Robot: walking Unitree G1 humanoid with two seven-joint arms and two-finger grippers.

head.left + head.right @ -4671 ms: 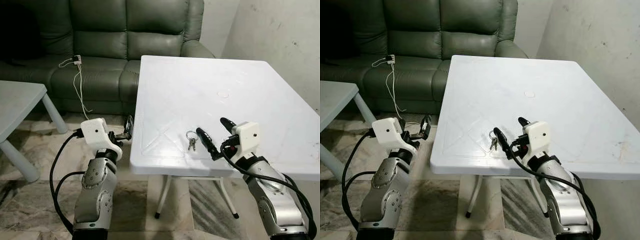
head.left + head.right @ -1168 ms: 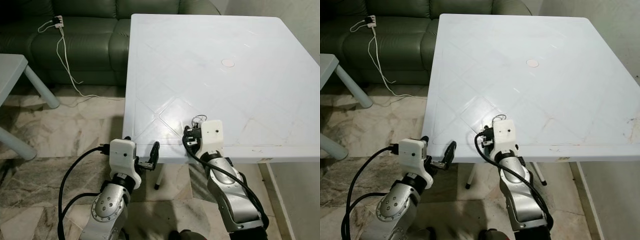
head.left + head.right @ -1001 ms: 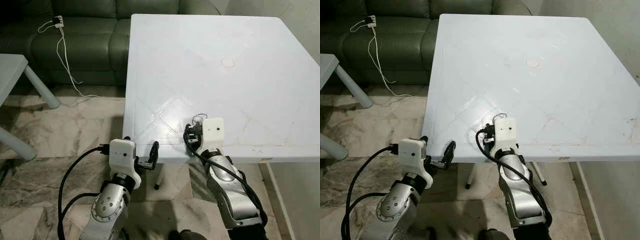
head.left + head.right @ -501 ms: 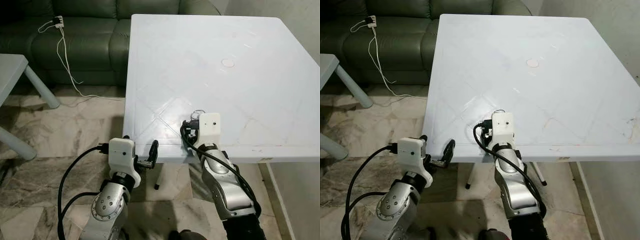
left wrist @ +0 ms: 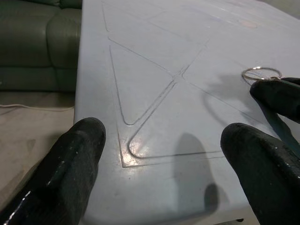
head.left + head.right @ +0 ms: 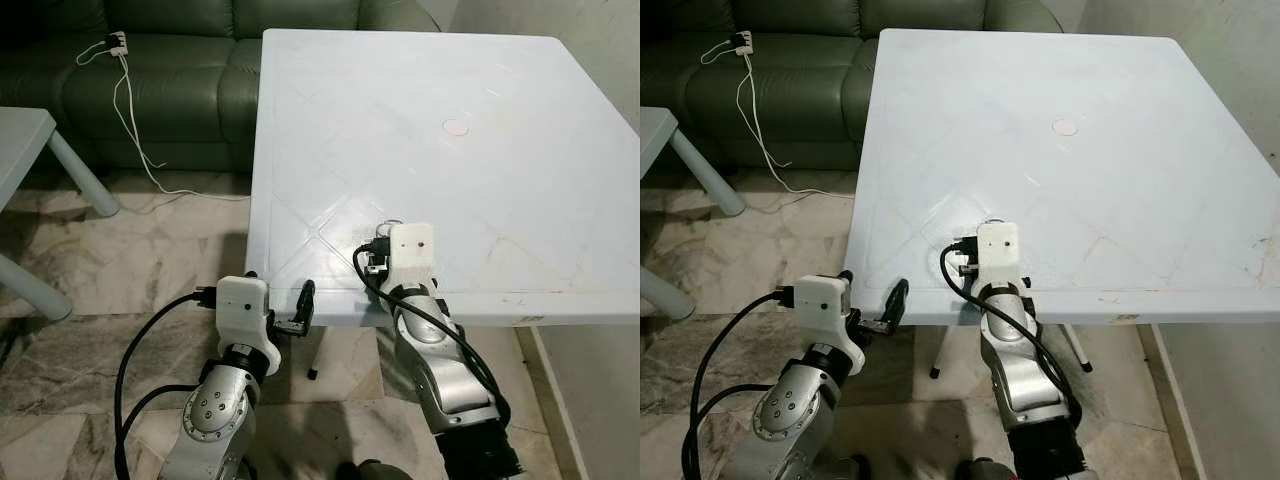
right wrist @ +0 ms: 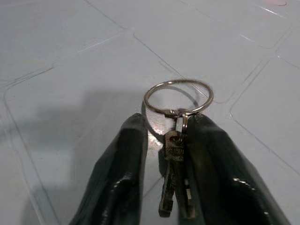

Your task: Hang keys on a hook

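Two small keys (image 7: 174,149) on a metal ring (image 7: 178,96) sit between the two black fingers of my right gripper (image 7: 171,126), which is partly open around them just above the white table (image 6: 500,180) near its front edge. The ring (image 6: 389,225) pokes out past the white wrist housing. My left gripper (image 5: 161,140) is open, its fingers wide apart, level with the table's front left edge and holding nothing. From the left wrist view the ring (image 5: 261,73) and a right finger (image 5: 279,93) appear off to the side.
A dark green sofa (image 6: 170,60) stands behind the table, with a white cable and power strip (image 6: 118,45) on it. A grey side table (image 6: 25,150) is at the left. Marble floor (image 6: 130,260) lies below, and a wall runs along the right.
My right arm has shifted a little to the left and farther over the table, with the keys between its fingers. The left gripper has moved across and down.
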